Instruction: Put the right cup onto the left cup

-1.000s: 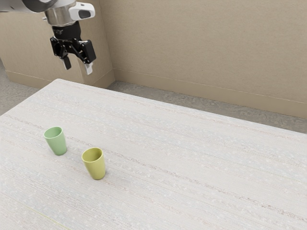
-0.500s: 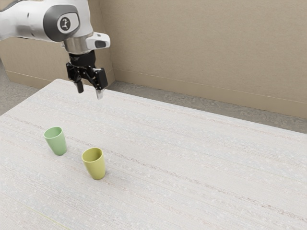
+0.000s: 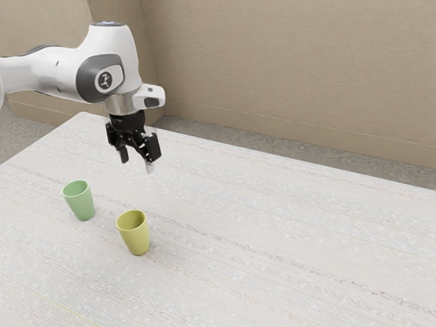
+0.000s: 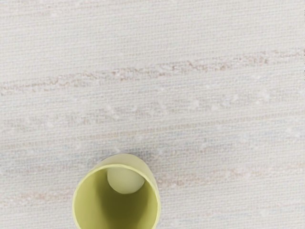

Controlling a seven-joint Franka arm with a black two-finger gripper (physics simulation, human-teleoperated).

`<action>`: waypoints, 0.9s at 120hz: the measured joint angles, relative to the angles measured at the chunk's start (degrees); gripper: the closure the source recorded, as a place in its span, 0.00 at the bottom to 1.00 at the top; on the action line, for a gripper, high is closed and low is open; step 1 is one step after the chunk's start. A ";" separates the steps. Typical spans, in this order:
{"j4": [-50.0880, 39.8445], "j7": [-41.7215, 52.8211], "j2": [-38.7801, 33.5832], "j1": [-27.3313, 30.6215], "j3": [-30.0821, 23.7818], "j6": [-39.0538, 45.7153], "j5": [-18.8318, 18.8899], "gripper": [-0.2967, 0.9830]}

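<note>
My gripper [image 3: 137,163] hangs in the air above the table in the exterior view, its two fingers apart with nothing between them. Below it stands a yellow cup [image 3: 136,237], upright with its mouth up. The green cup [image 3: 81,202], also upright, is on the exterior view's left of the yellow one, with a gap of bare table between the two. From the wrist view I look down into the yellow cup [image 4: 119,205], whose inside and round bottom show; nothing is in it.
Both cups stand on a pale, streaked table [image 3: 272,238]. Its far edge runs along a beige wall [image 3: 293,68], with a strip of grey floor between. The arm comes in from the exterior view's upper left.
My hand has come down and moved toward the exterior view's right, over the table and nearer the cups. Both cups have stayed where they were.
</note>
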 joint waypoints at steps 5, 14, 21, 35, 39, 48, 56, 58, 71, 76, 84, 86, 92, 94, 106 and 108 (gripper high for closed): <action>-1.45 0.02 -0.52 -0.18 -0.01 0.98 -0.02 0.25; -3.81 0.04 -1.30 -0.51 -0.01 2.56 -0.09 0.25; -5.18 -0.02 -1.53 -0.76 -0.01 3.60 -0.12 0.25; -6.91 -0.72 -1.63 -0.84 -0.36 4.97 -0.16 0.25; -7.36 -1.02 -1.64 -0.90 -0.40 5.24 -0.22 0.25; -8.36 -1.70 -1.64 -1.06 -0.44 5.84 -0.37 0.25; -9.49 -2.25 -1.68 -1.18 -0.45 6.56 -0.55 0.25; -9.84 -2.38 -1.69 -1.20 -0.45 6.77 -0.64 0.25; -11.37 -3.39 -1.73 -1.26 -0.45 7.82 -1.09 0.25; -11.84 -3.75 -1.73 -1.25 -0.45 8.22 -1.18 0.25; -12.32 -4.30 -1.69 -1.17 -0.45 8.74 -1.27 0.26; -12.38 -4.43 -1.65 -1.14 -0.45 8.85 -1.29 0.26; -12.80 -4.81 -1.60 -1.04 -0.45 9.25 -1.33 0.26; -13.10 -4.93 -1.59 -1.00 -0.45 9.44 -1.34 0.26; -14.72 -5.58 -1.57 -0.73 -0.45 10.71 -1.37 0.26; -15.00 -5.68 -1.56 -0.68 -0.45 10.96 -1.38 0.26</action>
